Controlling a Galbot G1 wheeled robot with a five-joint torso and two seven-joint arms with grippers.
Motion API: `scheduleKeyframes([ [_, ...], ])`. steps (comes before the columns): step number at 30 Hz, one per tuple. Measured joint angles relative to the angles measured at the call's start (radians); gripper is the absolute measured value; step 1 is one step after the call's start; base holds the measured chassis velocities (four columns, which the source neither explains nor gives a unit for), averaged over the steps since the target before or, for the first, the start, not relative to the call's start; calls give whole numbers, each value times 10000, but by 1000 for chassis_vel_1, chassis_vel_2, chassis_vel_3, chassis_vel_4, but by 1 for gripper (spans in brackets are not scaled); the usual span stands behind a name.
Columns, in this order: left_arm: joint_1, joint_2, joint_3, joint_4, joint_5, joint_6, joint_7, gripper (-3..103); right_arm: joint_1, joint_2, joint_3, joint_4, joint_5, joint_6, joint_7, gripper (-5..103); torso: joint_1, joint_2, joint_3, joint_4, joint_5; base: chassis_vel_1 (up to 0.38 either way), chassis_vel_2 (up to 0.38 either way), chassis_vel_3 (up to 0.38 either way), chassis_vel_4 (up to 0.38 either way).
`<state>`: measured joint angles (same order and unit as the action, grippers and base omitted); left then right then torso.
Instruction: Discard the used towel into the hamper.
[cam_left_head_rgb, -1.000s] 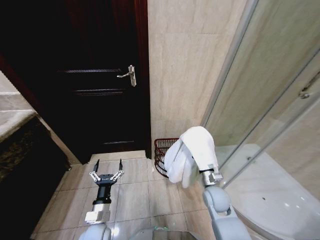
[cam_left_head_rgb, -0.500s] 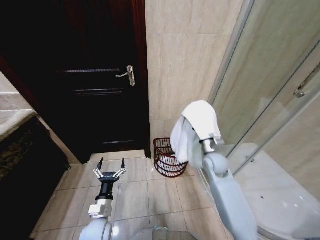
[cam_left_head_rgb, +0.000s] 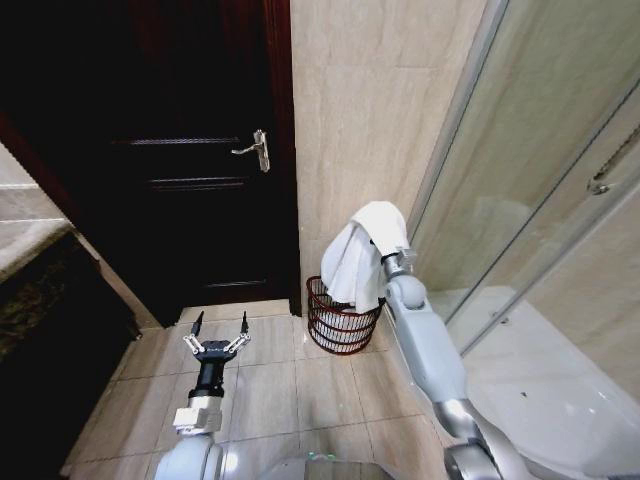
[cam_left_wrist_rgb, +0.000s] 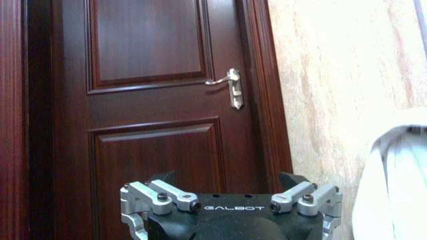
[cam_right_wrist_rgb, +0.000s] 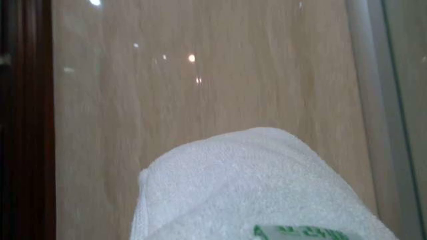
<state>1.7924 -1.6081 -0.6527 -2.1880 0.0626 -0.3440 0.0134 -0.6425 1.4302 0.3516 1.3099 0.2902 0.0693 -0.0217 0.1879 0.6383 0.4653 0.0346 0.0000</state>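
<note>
1. Right gripper (cam_left_head_rgb: 392, 262), draped and hidden by the white towel (cam_left_head_rgb: 362, 258); it grips the towel; it hangs above the hamper (cam_left_head_rgb: 340, 318), at one o'clock.
2. Left gripper (cam_left_head_rgb: 214, 335), fingers apart, idles at eleven o'clock.
3. Carry step; next, likely release over the hamper.

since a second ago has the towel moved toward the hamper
Yes. The towel, draped over the right tool, has gone from beside the shower glass to directly over the hamper by the wall.
</note>
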Motion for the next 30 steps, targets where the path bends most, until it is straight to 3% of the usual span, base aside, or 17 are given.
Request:
scheduleKeyframes([
  [8, -13, 0, -29, -68, 1, 93, -28, 100, 60, 316, 206, -1673, -52, 189, -296, 4, 0, 0, -1, -2, -1, 0, 0, 0, 0],
  [11, -5, 0, -18, -64, 5, 97, -28, 100, 22, 326, 154, -1880, -46, 44, -317, 4, 0, 0, -1, -2, 0, 0, 0, 0, 0],
  [13, 15, 0, 35, -45, 75, 99, -26, 100, -188, 301, -45, -1817, 14, -662, -324, 4, 0, 0, -1, -1, 0, 0, 0, 0, 0],
  [14, 15, 0, 35, -45, 75, 99, -26, 100, -188, 301, -45, -1817, 14, -662, -324, 4, 0, 0, -1, -1, 0, 0, 0, 0, 0],
  [16, 37, 0, 79, -62, 149, 104, -24, 100, -472, 197, -279, -1383, 173, -1569, -278, 4, 0, 0, -1, 0, 1, 0, 0, 0, 0],
  [18, 40, 0, 87, -70, 159, 105, -24, 100, -516, 170, -318, -1285, 220, -1753, -257, 4, -1, 0, -1, 0, 1, 0, 0, 0, 0],
  [22, 52, 0, 102, -121, 204, 107, -24, 100, -754, -135, -554, 39, 1172, -4374, 276, 4, -1, 1, -1, -1, 0, 0, 0, 0, 0],
  [23, 52, 0, 102, -121, 204, 107, -24, 100, -754, -135, -554, 39, 1172, -4374, 276, 4, -1, 1, -1, -1, 0, 0, 0, 0, 0],
  [25, 79, 1, 46, -114, 203, 89, -24, 100, -648, -217, -384, 645, 1472, -5989, 350, 4, -1, 1, -1, -1, 1, 0, 0, 0, 0],
  [27, 83, 1, 37, -111, 202, 86, -24, 100, -623, -236, -349, 737, 1536, -6250, 349, 4, -1, 1, -1, -1, 1, 0, 0, 0, 0],
  [29, 110, -1, -26, -87, 159, 71, -25, 100, -480, -470, -276, 1335, 2264, -7780, 376, 4, -1, 2, -2, 0, -1, 0, 0, 0, 0],
  [30, 110, -1, -26, -87, 159, 71, -25, 100, -480, -470, -276, 1335, 2264, -7780, 376, 4, -1, 2, -2, 0, -1, 0, 0, 0, 0],
])
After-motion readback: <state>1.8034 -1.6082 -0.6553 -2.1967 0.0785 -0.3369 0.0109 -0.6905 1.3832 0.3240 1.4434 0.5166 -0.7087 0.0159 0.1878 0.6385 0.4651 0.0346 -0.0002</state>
